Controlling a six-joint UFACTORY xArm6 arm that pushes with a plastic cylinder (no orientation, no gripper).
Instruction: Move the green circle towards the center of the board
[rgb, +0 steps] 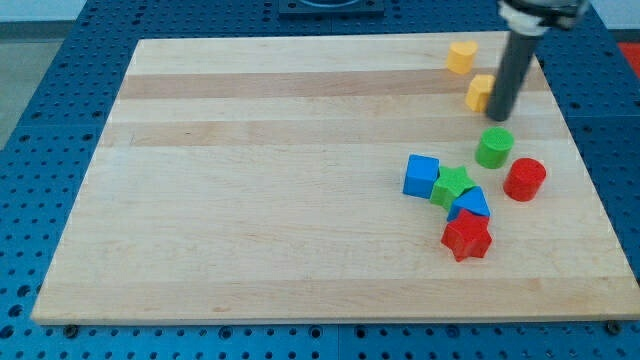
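The green circle (494, 147) is a short green cylinder on the right part of the wooden board (250, 200). My tip (499, 117) is at the end of the dark rod, just above the green circle toward the view's top, very close to it; contact cannot be told. A yellow block (480, 92) sits right beside the rod on its left.
A red cylinder (524, 179) lies right of the green circle. A blue cube (421, 175), a green star (452, 186), a blue block (470, 205) and a red star (467, 236) cluster below-left of it. Another yellow block (461, 56) sits near the top edge.
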